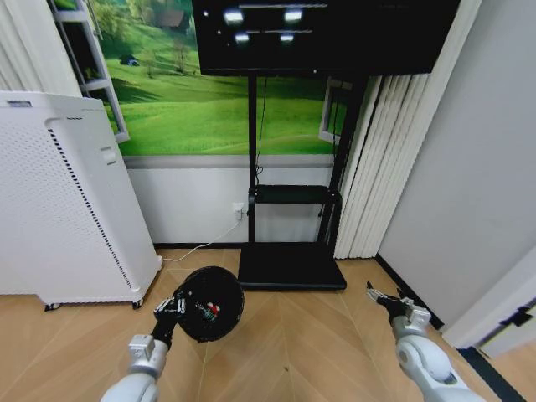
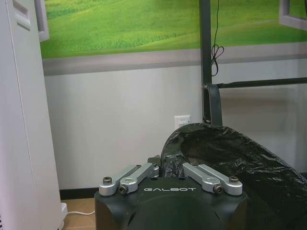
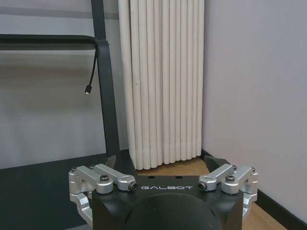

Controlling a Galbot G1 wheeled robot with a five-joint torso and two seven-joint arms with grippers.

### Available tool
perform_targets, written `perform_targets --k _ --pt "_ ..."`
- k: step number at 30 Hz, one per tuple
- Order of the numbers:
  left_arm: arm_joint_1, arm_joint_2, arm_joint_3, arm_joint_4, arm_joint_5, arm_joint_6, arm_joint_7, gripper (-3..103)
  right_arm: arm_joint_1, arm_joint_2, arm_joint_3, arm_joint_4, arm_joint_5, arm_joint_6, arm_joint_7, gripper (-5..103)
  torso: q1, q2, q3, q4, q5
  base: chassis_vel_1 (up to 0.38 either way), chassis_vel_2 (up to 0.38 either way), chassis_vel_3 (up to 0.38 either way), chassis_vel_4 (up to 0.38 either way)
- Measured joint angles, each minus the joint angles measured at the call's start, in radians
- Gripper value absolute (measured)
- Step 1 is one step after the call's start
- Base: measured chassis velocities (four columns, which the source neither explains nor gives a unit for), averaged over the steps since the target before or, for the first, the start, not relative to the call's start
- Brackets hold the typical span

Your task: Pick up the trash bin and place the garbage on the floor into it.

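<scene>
Trash bin (image 1: 209, 303), small, round and black, hangs above the wooden floor (image 1: 293, 343) at the lower left of the head view, tipped so its open mouth faces the camera. The left claw (image 1: 172, 308) is clenched on the bin's near rim, its fingers pinching the black plastic liner; in the left wrist view the crinkled liner and rim (image 2: 225, 158) rise directly beyond the claw. Inside the bin, small bits of red and white garbage (image 1: 212, 311) lie near the bottom. Behind and to the left of the bin stands a tall white perforated appliance (image 1: 59, 201) on small wheels, with a white cable (image 1: 201, 244) running to a wall socket (image 1: 238, 208). The right claw (image 1: 378, 296) hovers low at the right side, released, fingers spread apart and holding nothing. Beyond it are a black stand (image 1: 289, 266) with a flat base, carrying a dark screen (image 1: 322, 33), pale pleated curtains (image 1: 377, 167) in the corner, and a plain grey wall (image 1: 469, 167).
</scene>
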Motion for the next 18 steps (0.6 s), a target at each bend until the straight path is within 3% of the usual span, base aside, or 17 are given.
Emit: perform_targets --k 18 --pt "0.01 -0.023 -0.014 0.0 0.0 -0.014 0.0 7 0.003 -0.001 -0.004 -0.002 -0.001 0.002 -0.001 100 0.0 0.0 0.0 -0.0002 0.0001 0.013 0.009 -0.007 -0.012"
